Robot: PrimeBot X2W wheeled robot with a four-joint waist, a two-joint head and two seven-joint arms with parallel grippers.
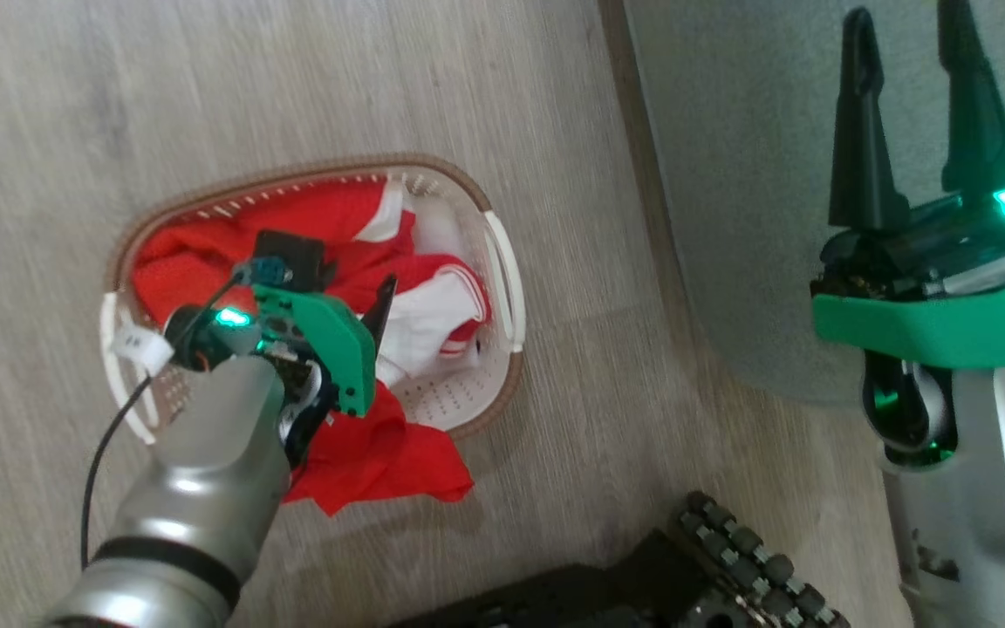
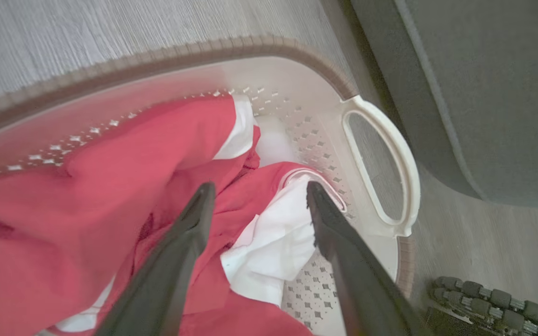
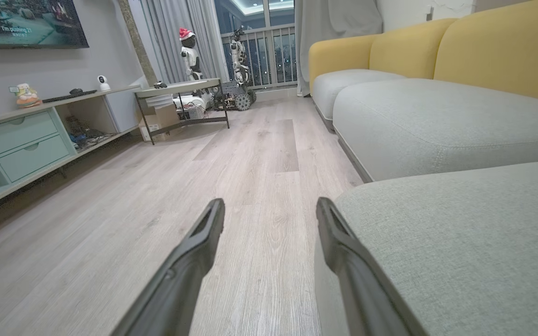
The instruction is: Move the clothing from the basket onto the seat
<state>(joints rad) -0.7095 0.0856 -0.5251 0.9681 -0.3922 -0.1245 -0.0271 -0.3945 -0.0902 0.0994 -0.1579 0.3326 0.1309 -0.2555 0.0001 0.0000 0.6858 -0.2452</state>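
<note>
Pale wood floor (image 1: 293,78), basket (image 1: 502,270) on it near the seat (image 1: 747,174), clothing (image 1: 328,214) piled inside w/ some over the rim. My L gripper (image 2: 259,186) is spread wide over the pile, holding nothing; R gripper (image 3: 270,203) same, empty.

Soft, even indoor light; floor (image 1: 49,131) pale and bright around the basket (image 1: 502,270). Faint, soft-edged shadow on the floor just below the basket's rim, under the overhanging clothing (image 1: 380,462). Left wrist view: basket's inner wall hazy, tinted pink; floor past the basket's handle smeared. Rim bows, wide-angle.
</note>
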